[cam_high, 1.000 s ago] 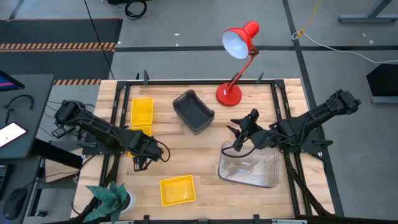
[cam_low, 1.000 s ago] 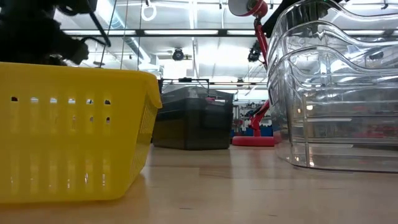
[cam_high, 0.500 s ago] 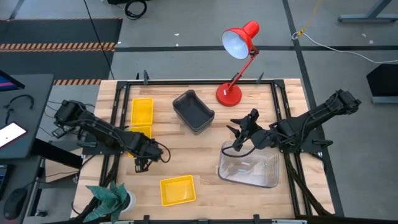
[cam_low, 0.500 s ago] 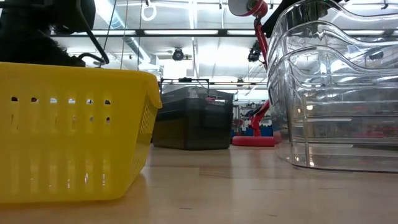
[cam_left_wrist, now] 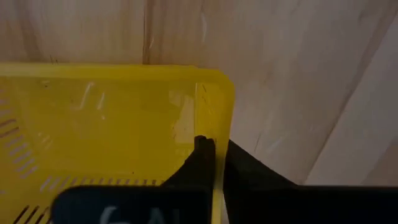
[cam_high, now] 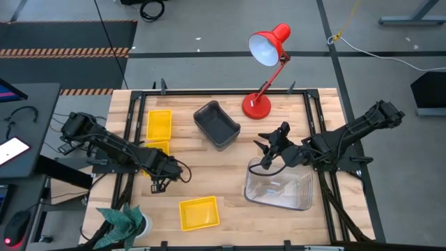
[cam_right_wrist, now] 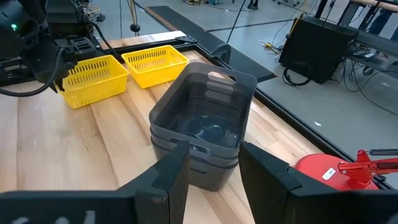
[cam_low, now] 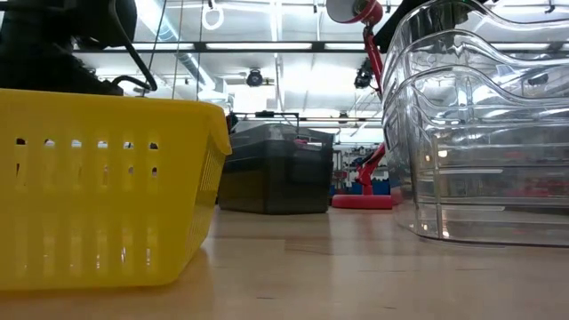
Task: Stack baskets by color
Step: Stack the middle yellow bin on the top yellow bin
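Left gripper (cam_high: 162, 183) pinched onto the rim of a yellow basket (cam_high: 156, 149) at the table's left side, one dark finger (cam_left_wrist: 202, 163) inside the wall and the other outside, close to a rounded corner; that basket mostly hidden under the arm in the high view, long axis hard to judge there. Just behind it, toward the far edge, a second yellow basket (cam_high: 159, 124), open side up, long axis running from near edge to far edge. A third yellow basket (cam_high: 198, 213) near the front edge, open side up, long axis across the table, turned slightly off square; filling the left of the low view as a slotted yellow wall (cam_low: 107, 191). Dark grey baskets (cam_high: 217, 125) nested in a stack at the middle back, open side up, set on a diagonal with the long axis slanting from back left to front right, close beside the red lamp (cam_high: 265, 63). Clear baskets (cam_high: 279, 187) nested at front right, open side up, long axis across the table. Right gripper (cam_high: 267, 161) above the back left corner of the clear stack, fingers (cam_right_wrist: 168, 180) partly open with nothing between them, aimed toward the grey stack (cam_right_wrist: 202, 127). No brand, label or readable writing on any basket.
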Robot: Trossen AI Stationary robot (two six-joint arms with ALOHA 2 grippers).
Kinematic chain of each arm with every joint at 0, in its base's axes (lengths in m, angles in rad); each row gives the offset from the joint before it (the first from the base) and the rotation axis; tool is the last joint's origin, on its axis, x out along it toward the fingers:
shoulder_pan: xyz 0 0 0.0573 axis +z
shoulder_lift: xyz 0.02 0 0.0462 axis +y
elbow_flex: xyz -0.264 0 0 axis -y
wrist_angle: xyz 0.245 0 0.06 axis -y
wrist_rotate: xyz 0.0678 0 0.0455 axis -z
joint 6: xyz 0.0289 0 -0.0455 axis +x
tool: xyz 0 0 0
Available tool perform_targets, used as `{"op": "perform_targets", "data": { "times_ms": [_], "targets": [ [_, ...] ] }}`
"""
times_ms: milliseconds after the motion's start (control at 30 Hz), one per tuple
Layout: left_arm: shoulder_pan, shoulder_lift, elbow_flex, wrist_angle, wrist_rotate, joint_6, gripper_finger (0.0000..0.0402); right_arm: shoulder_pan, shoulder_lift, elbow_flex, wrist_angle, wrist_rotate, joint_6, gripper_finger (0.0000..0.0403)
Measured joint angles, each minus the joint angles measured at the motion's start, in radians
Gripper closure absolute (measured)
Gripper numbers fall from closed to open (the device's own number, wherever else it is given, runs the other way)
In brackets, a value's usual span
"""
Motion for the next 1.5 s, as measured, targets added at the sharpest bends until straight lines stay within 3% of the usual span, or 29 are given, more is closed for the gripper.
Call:
{"op": "perform_targets", "data": {
  "times_ms": [200, 400, 633, 800, 967, 1300, 1500],
  "targets": [
    [0.020, 0.000, 0.010, -0.012, 0.065, 0.006, 0.0377, 0.000, 0.000, 0.000, 0.000, 0.000, 0.000, 0.0260],
    [0.030, 0.000, 0.150, -0.161, 0.079, 0.031, 0.0389, 0.000, 0.000, 0.000, 0.000, 0.000, 0.000, 0.0260],
    [0.043, 0.000, 0.340, -0.345, -0.057, 0.069, 0.0389, -0.001, 0.000, 0.000, 0.000, 0.003, 0.000, 0.0260],
    [0.079, 0.000, 0.400, -0.415, -0.179, 0.074, 0.0389, -0.001, 0.000, 0.000, 0.000, 0.003, 0.000, 0.0260],
    [0.142, 0.000, 0.371, -0.420, -0.282, 0.138, 0.0389, -0.001, 0.000, 0.000, 0.000, 0.003, 0.000, 0.0260],
    [0.335, 0.000, 0.200, -0.357, -0.464, 0.309, 0.0389, -0.001, 0.000, 0.000, 0.000, 0.000, 0.000, 0.0260],
    [0.416, 0.000, 0.159, -0.266, -0.471, 0.382, 0.0389, -0.001, 0.000, 0.000, 0.000, 0.000, 0.000, 0.0260]
  ]
}}
